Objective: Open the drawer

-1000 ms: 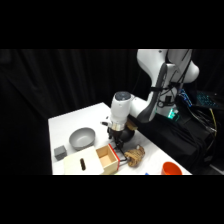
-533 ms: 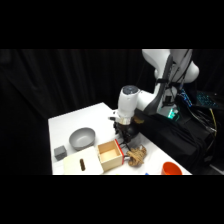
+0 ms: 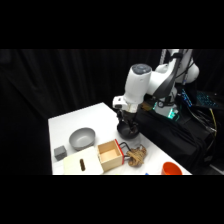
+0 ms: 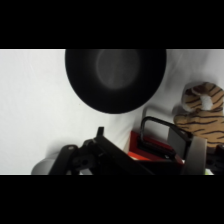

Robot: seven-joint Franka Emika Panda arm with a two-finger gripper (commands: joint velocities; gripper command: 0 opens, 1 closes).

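Side view: the drawer (image 3: 110, 155) stands pulled out of the pale wooden cabinet (image 3: 82, 163), near the front edge of the white table (image 3: 97, 117). Its light-wood tray is open to the top, the reddish front faces right, and the black wire loop handle (image 3: 125, 147) sticks out to the right.

The gripper (image 3: 128, 131) hangs above and just right of the handle, clear of the drawer, in front of a black bowl (image 3: 129, 131) on the table. Cannot tell whether its fingers are spread or pressed together; nothing is seen between them.

A striped tiger-pattern toy (image 3: 136, 156) lies just right of the handle. A grey bowl (image 3: 82, 137) sits left of the drawer and farther back; a small grey cube (image 3: 60, 152) lies near it, to its left. An orange object (image 3: 172, 169) shows at the table's near right edge.

Wrist view: black bowl (image 4: 116, 79) at top, drawer front (image 4: 150, 148) and handle (image 4: 161, 131) below it, toy (image 4: 204, 115) at right.
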